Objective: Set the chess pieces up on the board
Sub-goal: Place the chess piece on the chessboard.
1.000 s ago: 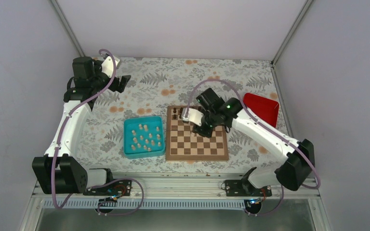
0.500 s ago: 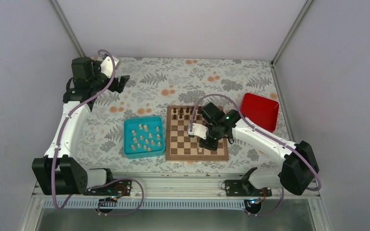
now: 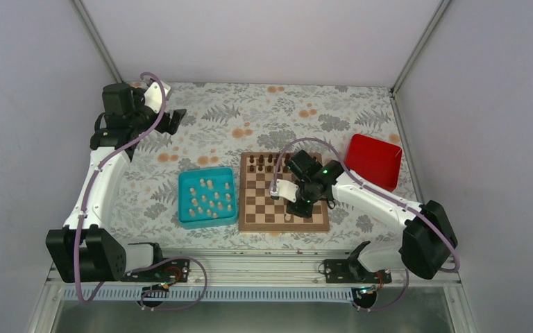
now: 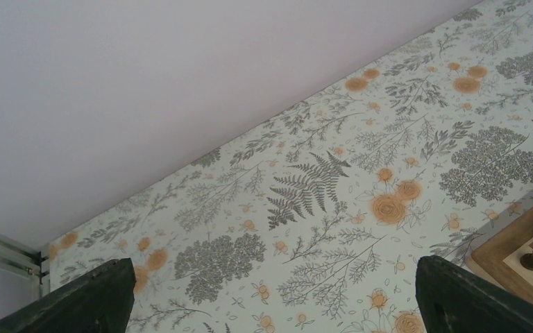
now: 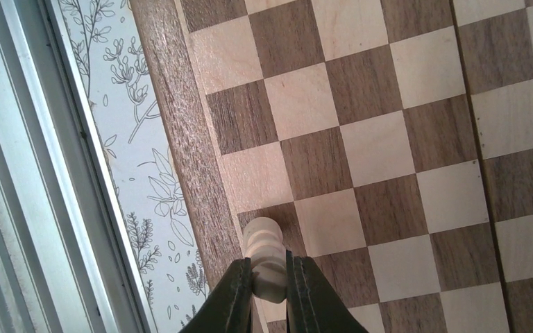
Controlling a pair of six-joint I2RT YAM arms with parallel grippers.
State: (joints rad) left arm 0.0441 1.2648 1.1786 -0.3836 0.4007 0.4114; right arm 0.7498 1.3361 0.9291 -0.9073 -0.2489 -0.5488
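Most of the board [image 3: 260,208] lies bare; our right gripper [image 5: 269,274], pinching a pale piece [image 5: 262,243], hangs over its near row. We should lower straight, centre the base on one square, and open slowly.

No legible text or labels

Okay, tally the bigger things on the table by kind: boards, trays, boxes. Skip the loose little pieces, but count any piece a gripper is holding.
Chessboard: 1
Teal tray: 1
Red box: 1
Pale chess piece held in the right gripper: 1
Total: 4
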